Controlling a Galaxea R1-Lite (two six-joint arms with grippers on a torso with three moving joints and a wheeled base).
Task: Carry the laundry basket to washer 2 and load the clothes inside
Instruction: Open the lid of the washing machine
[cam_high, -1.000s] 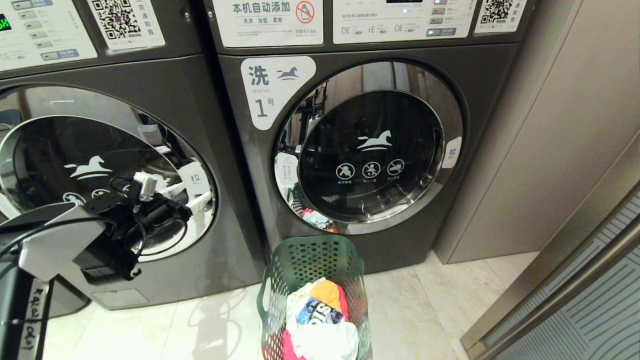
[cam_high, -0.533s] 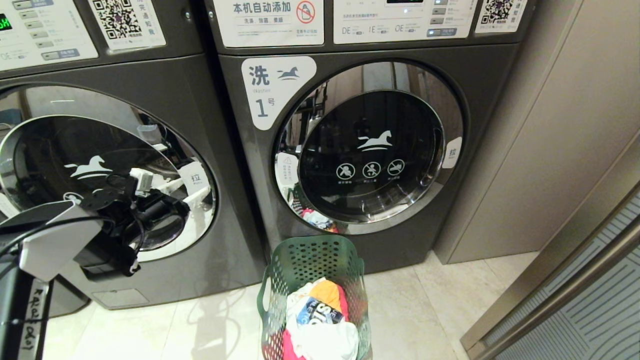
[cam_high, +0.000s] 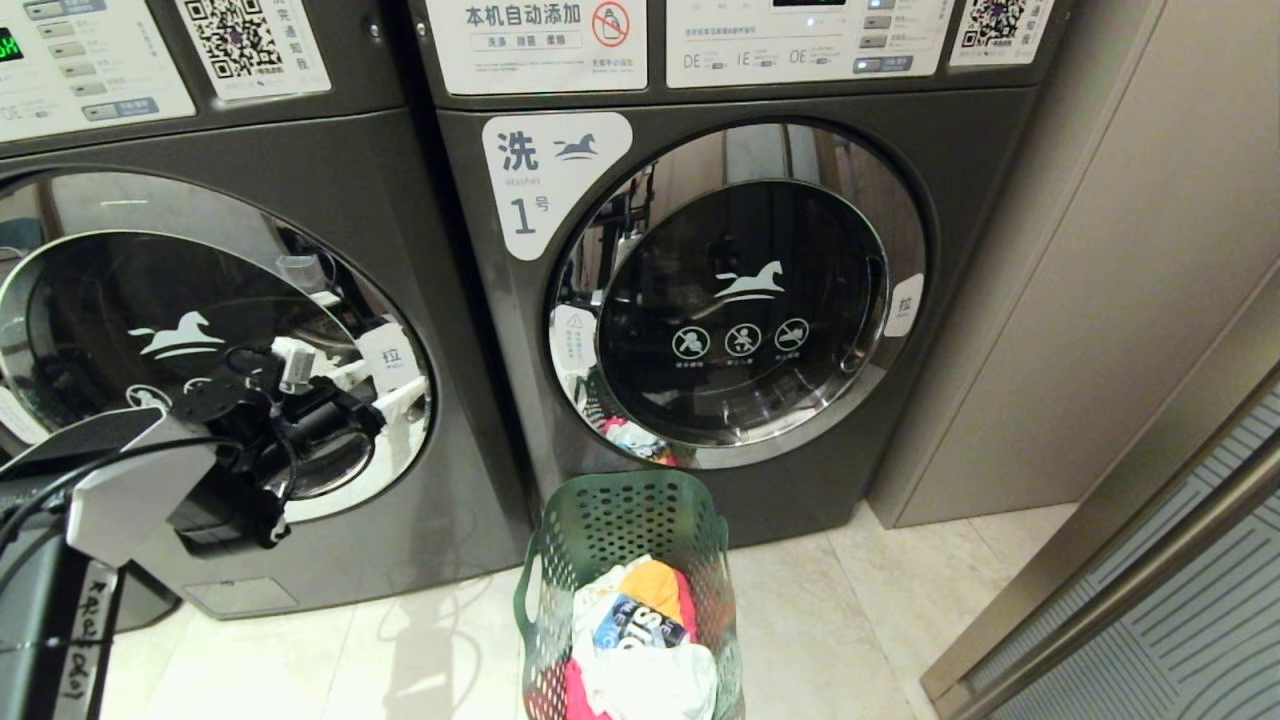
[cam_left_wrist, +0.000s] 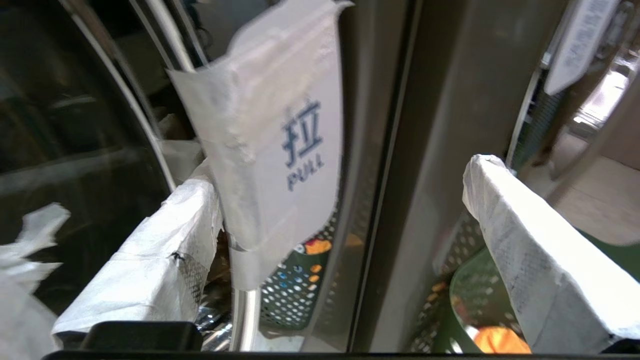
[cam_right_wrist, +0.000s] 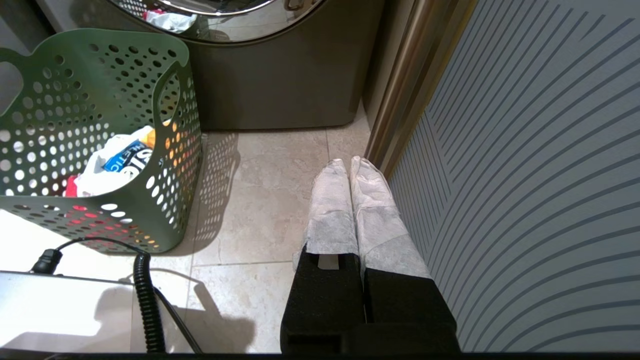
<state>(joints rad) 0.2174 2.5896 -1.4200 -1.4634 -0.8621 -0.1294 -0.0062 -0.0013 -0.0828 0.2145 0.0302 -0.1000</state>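
Here the laundry basket (cam_high: 628, 590) stands upright on the pale floor tiles (cam_high: 850, 620), its long axis running from the robot toward the washer labelled "1" (cam_high: 740, 290), just before that door. It is green, perforated with round holes, with cut-out handles. The clothes (cam_high: 640, 640) fill its near end: white with blue lettering, yellow-orange, pink-red. To the left, the left gripper (cam_left_wrist: 345, 240) is spread wide around the white "PULL" tab (cam_left_wrist: 280, 150) on washer 2 (cam_high: 250, 320), gripping nothing. The right gripper (cam_right_wrist: 350, 200), fingers pressed together and empty, hangs low beside a striped panel (cam_right_wrist: 525, 175).
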